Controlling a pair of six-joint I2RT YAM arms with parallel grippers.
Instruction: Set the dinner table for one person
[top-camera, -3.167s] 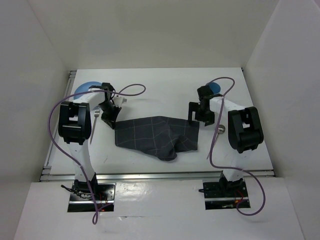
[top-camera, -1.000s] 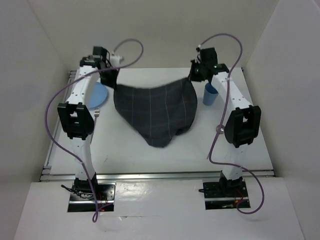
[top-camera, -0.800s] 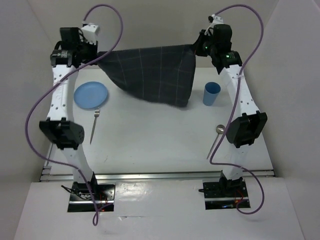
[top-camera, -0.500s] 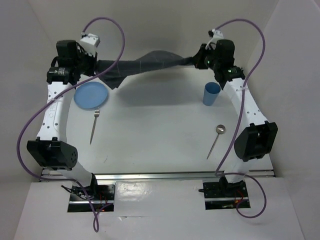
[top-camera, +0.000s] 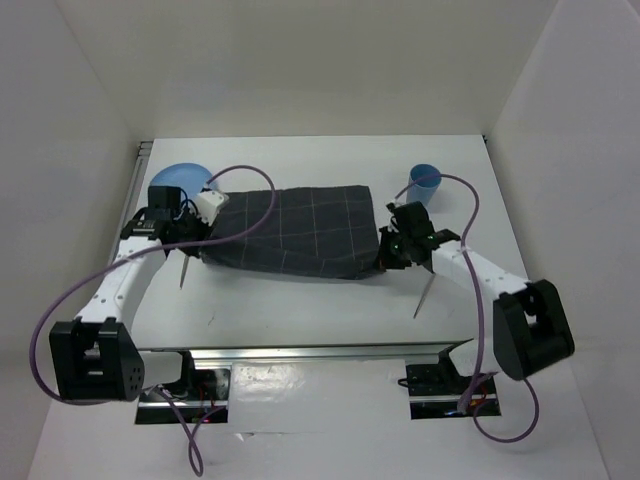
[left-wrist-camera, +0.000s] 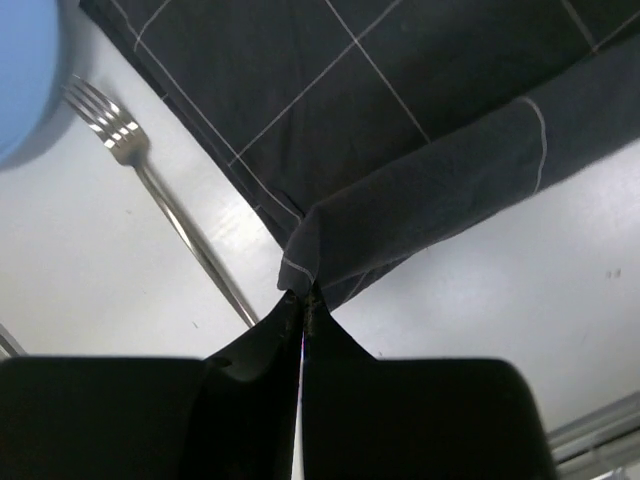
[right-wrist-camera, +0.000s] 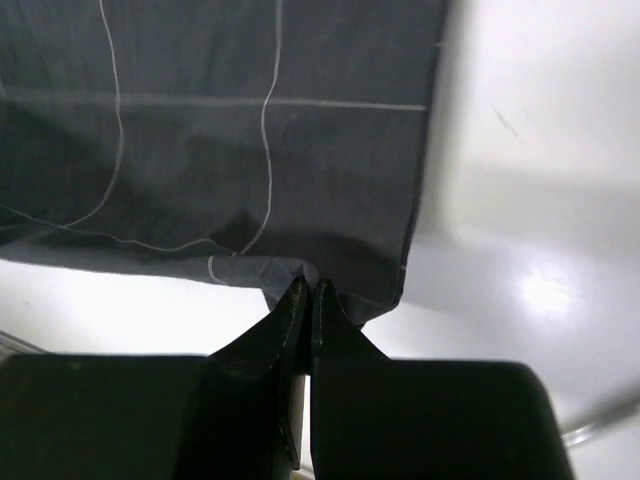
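On the white bench (top-camera: 300, 310) that spans the view beyond the arm bases, a blue plate (top-camera: 178, 176) and fork (left-wrist-camera: 165, 205) lie left. The left pincer (left-wrist-camera: 300, 295) is clamped on a near corner of the spread checked cloth (top-camera: 295, 238), and the right pincer (right-wrist-camera: 308, 287) on the other. The plate, fork, cup (top-camera: 424, 182) and spoon (top-camera: 424, 298) are not yet arranged. No writing is legible.

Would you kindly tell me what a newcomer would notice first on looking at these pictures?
The dark grey checked cloth dominates, spread across the middle of the white dinner table. A shut hand pinches it at each end, the left hand at the left and the right hand at the right. Behind it sit a blue plate at far left and a blue cup at far right.
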